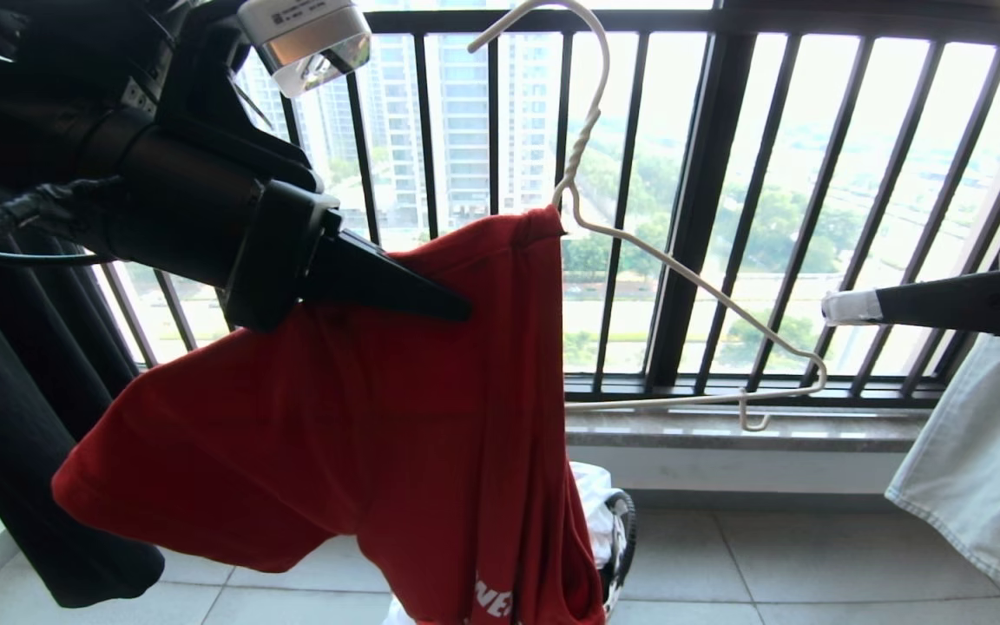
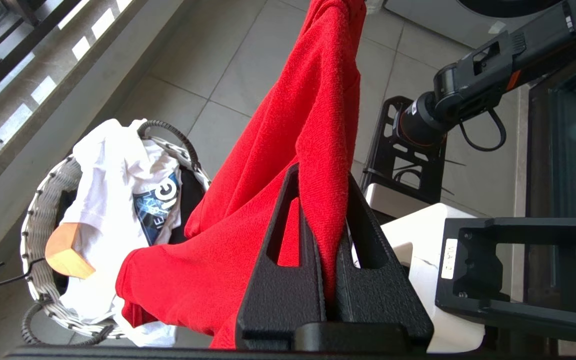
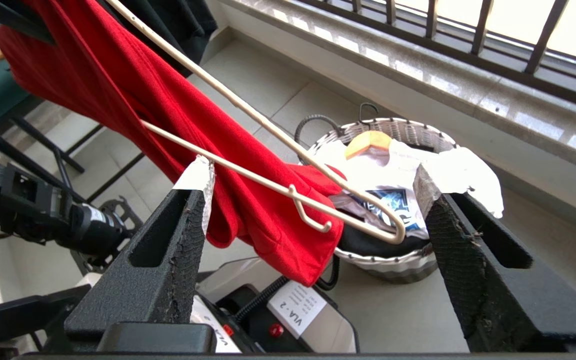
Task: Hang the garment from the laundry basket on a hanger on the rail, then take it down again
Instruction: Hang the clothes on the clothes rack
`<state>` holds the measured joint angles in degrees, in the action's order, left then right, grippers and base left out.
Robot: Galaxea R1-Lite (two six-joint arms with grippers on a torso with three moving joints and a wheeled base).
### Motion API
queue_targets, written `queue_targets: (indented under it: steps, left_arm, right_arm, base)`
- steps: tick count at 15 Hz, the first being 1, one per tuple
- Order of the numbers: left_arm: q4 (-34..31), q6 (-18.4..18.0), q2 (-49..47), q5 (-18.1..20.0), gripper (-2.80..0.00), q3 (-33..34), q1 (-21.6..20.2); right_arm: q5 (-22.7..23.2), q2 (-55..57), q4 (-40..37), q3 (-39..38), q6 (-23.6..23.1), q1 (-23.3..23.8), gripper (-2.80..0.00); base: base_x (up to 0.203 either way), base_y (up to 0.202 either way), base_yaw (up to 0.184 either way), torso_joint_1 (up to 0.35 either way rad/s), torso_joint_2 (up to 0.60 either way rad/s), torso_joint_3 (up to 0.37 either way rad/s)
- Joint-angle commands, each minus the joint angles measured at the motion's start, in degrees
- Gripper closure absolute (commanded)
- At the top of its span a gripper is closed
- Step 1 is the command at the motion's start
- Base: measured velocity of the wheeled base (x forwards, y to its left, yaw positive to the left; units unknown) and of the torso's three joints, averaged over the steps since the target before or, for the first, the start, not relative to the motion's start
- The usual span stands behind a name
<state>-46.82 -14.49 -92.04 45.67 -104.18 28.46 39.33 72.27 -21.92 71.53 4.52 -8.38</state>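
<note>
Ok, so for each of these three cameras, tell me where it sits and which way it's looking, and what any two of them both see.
Head view: on the robot's head, facing the balcony railing; left gripper shut on the red garment, right gripper at the edge.
Left wrist view: behind the left fingers, looking down at floor and laundry basket.
Right wrist view: behind the open right fingers, facing the hanger and basket.
Shared: all three show the garment; both wrist views show the basket.

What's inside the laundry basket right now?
In the laundry basket: a white garment with blue print, a wooden hanger and something black beneath. Whatever lies deeper is covered.
</note>
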Motion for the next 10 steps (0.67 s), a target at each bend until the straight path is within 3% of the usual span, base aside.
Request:
queue_targets:
  steps: [1,4,6,8,10]
  left_arm:
    - [0.0,1.4,1.9,0.4,0.0,0.4,-1.7]
    - [4.6,2.9,4.4,1.0,0.0,5.6,-4.1]
    - [11.4,5.8,6.3,1.1,0.0,10.9,-5.2]
    - [17.3,10.6,8.6,0.8,0.0,15.0,-6.1]
    - [19.7,11.7,9.8,0.8,0.0,17.7,-7.1]
  right_arm:
    - [0.3,-5.5,-2.1,-2.1,0.8,2.7,0.0]
    - [-3.0,-8.8,-12.2,-4.5,1.5,3.8,0.0]
    - [-3.5,-8.8,-14.1,-4.7,6.8,3.5,0.0]
    - [-3.1,-7.7,-14.1,-6.1,10.0,-0.6,0.0]
    - [-3.2,-3.9,-12.1,-6.7,14.8,-6.1,0.0]
  base:
    - [0.0,0.0,0.0,0.0,0.0,0.0]
    - [0.0,0.0,0.0,0.0,0.0,0.0]
    - [0.0,0.0,0.0,0.0,0.0,0.0]
    - [0.0,0.0,0.0,0.0,0.0,0.0]
    - [0.0,0.0,0.0,0.0,0.0,0.0]
